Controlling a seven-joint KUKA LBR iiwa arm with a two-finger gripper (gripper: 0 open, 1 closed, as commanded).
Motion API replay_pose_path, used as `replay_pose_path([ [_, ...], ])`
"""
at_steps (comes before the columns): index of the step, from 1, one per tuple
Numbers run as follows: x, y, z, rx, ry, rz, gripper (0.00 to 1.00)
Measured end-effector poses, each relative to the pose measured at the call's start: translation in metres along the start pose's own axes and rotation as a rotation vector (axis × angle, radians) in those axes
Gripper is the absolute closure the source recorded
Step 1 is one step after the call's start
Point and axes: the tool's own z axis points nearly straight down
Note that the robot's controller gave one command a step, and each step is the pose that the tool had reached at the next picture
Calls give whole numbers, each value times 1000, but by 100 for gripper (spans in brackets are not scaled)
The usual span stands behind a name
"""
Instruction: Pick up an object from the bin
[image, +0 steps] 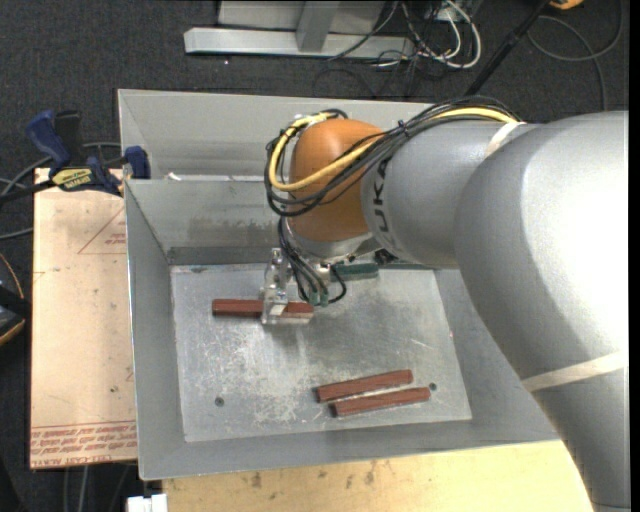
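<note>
A: Biggest first?
B: Grey arm (520, 250) with orange wrist cover (325, 180). It hides the bin (150, 300) wall right of the tool.
A: Contents?
B: Pair of red-brown bars (365, 385) side by side, below-right of the tool, well apart from it. Single red-brown bar (235, 308) directly under the tool (285, 308), its right part covered.
A: Tool state?
B: Can't tell whether it's spread or pinching.

In grey metal bin (150, 330): long reddish-brown flat stick (238, 308) on floor, left of centre, toward back wall, lying crosswise. gripper (286, 305) over its right end. Second reddish-brown flat stick (365, 385) front right, well apart from first. Third reddish-brown flat stick (380, 402) just beside it, nearer front.
</note>
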Motion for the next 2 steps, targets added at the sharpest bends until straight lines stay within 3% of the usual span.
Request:
replay_pose_path([
  [1, 0, 0, 0, 0, 0, 0, 100],
  [2, 1, 21, -129, 3, 4, -6, 100],
])
